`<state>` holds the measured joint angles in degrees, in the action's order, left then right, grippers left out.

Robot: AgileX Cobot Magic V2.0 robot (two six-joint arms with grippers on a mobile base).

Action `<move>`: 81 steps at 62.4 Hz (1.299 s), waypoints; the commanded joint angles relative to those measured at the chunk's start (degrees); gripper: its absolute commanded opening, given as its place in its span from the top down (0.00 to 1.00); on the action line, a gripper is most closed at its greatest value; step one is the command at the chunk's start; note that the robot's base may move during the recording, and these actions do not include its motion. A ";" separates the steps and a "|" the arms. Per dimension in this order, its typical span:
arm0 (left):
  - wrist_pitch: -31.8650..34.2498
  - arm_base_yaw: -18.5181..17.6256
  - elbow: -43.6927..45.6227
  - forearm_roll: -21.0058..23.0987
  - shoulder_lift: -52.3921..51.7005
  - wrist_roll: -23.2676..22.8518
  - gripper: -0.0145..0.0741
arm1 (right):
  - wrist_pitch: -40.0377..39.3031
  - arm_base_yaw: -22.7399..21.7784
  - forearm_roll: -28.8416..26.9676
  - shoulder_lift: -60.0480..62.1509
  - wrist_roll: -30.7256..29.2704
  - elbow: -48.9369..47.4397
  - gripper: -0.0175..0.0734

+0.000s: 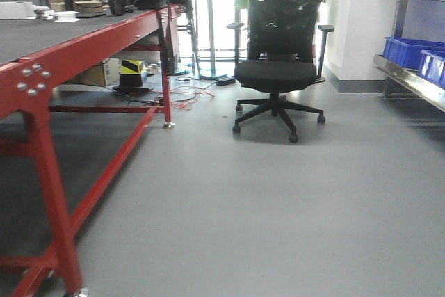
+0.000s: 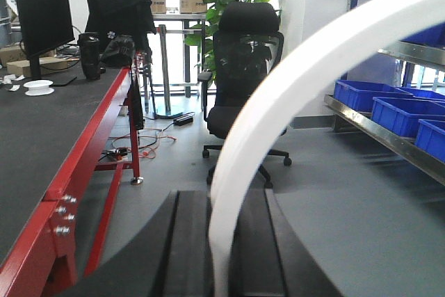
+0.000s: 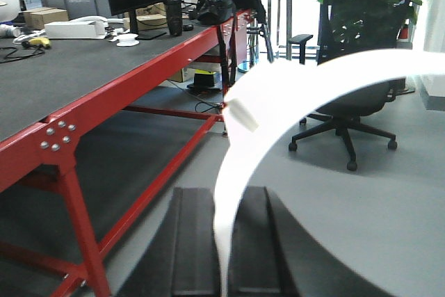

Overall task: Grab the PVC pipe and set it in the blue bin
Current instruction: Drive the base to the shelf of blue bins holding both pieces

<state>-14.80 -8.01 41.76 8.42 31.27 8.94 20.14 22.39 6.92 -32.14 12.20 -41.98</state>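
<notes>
Both end effectors (image 2: 220,199) (image 3: 221,196) seemingly clamp PVC pipe (image 2: 348,43).

Matte black jaws, flat, lengthwise grooves

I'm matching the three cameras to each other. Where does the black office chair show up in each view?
Front: chair just right of centre, upper half, in full view.
Left wrist: chair upper centre, its seat behind the pipe.
Right wrist: chair upper right, crossed by the pipe.
Shared landmark: the red table along the left of each view.
</notes>
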 commanded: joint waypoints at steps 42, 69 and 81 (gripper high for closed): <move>1.23 -0.31 0.21 0.11 -0.22 0.07 0.96 | -1.72 0.08 0.64 0.19 -0.11 0.08 0.99; 1.23 -0.31 0.21 0.11 -0.22 0.07 0.96 | -1.72 0.08 0.64 0.19 -0.11 0.08 0.99; 1.23 -0.31 0.21 0.11 -0.22 0.07 0.96 | -1.72 0.08 0.64 0.19 -0.11 0.08 0.99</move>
<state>-14.80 -8.01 41.76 8.42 31.27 8.94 20.14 22.39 6.92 -32.14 12.22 -41.98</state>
